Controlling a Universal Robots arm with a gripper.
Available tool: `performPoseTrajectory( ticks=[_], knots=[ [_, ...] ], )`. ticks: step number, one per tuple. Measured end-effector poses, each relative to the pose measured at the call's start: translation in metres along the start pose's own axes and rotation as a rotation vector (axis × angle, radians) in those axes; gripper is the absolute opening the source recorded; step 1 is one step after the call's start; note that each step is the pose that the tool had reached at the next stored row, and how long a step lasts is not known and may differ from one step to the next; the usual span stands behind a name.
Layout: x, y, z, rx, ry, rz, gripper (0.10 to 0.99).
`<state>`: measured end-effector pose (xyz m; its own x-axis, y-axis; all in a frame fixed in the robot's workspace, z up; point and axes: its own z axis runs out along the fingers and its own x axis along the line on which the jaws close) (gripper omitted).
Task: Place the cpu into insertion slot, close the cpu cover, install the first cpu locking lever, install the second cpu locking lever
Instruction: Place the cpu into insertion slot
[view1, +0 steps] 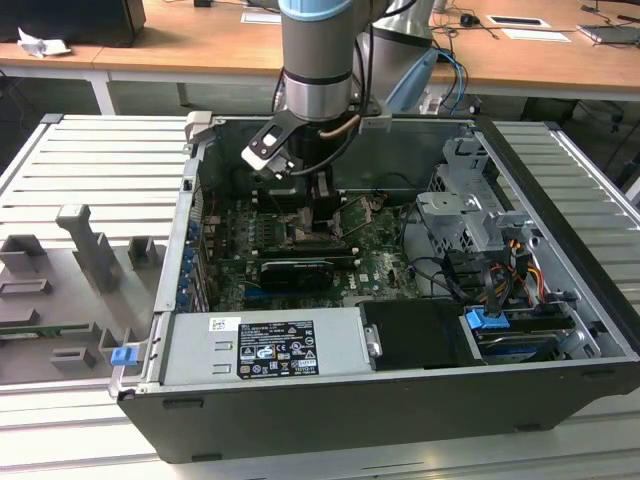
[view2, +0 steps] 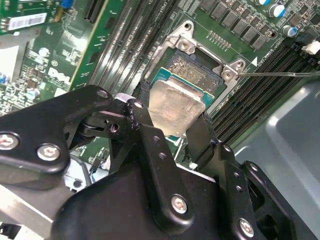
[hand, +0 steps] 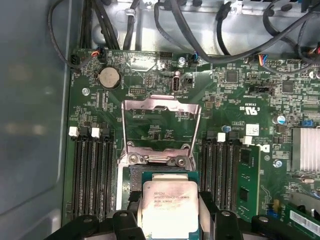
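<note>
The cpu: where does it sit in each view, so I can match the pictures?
Exterior view: hidden beneath the gripper, over the motherboard.
First wrist view: cpu held in the gripper, beside the insertion slot frame's screwed bar.
Second wrist view: cpu held in the gripper, over the insertion slot.
Shared landmark: the slot's silvery two-screw bar, in both wrist views.

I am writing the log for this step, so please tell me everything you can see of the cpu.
The cpu is a small, flat, square chip with a dull silver-beige metal face, faint print and a green rim. It is face up between the two black fingers of the end effector, which press on its opposite edges. It is over the insertion slot, and the cpu cover is swung open. The chip is not seated.
</note>
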<state>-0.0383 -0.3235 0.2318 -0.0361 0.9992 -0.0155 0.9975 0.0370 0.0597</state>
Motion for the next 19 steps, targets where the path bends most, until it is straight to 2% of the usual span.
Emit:
performPoseTrajectory(
  ticks=[7,19],
  knots=[
    [0.0014,-0.0021,0.0087,0.000,-0.0015,0.024,0.537],
    [0.0091,-0.0022,0.0114,0.000,-0.0017,0.027,0.537]
  ],
)
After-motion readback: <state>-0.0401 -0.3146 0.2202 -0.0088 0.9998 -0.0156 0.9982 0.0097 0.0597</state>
